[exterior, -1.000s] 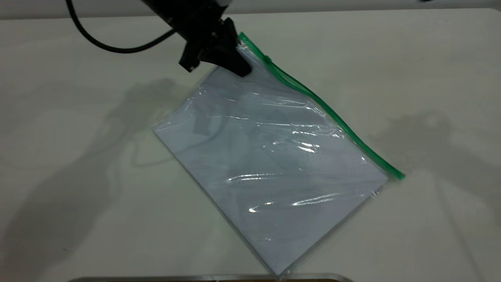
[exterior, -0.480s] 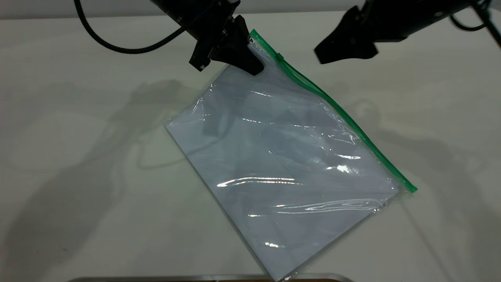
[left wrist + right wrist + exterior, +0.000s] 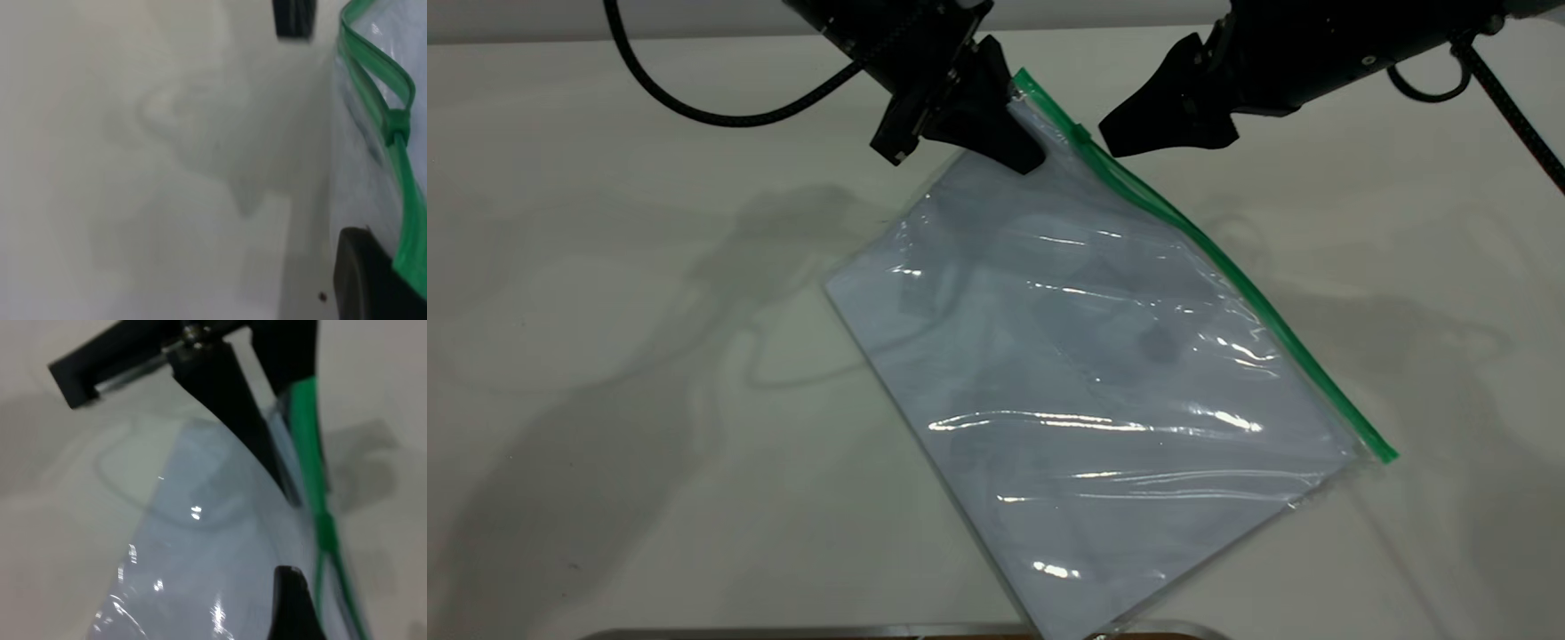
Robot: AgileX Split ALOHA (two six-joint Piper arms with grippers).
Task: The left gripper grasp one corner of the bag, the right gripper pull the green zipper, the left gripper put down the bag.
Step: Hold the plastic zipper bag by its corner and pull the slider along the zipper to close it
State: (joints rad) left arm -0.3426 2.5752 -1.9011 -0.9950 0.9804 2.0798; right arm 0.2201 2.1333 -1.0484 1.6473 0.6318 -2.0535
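The bag (image 3: 1103, 373), a clear pouch with white sheets inside, hangs tilted with its lower part on the table. My left gripper (image 3: 1009, 142) is shut on its upper corner, lifting that corner. The green zipper (image 3: 1227, 267) runs down the bag's right edge. Its slider tab (image 3: 1082, 135) sits near the held corner. It also shows in the left wrist view (image 3: 398, 123) and the right wrist view (image 3: 325, 520). My right gripper (image 3: 1107, 142) is open, its tips just right of the slider and not touching it. One right finger (image 3: 290, 607) lies beside the zipper.
The pale table (image 3: 605, 356) stretches left and right of the bag. A thin metallic-edged strip (image 3: 871, 633) lies along the near edge. The left arm's black cable (image 3: 720, 111) loops above the table at the back left.
The left gripper has carried the bag's corner a little to the right. The right gripper has come in from the right and now sits close to the slider.
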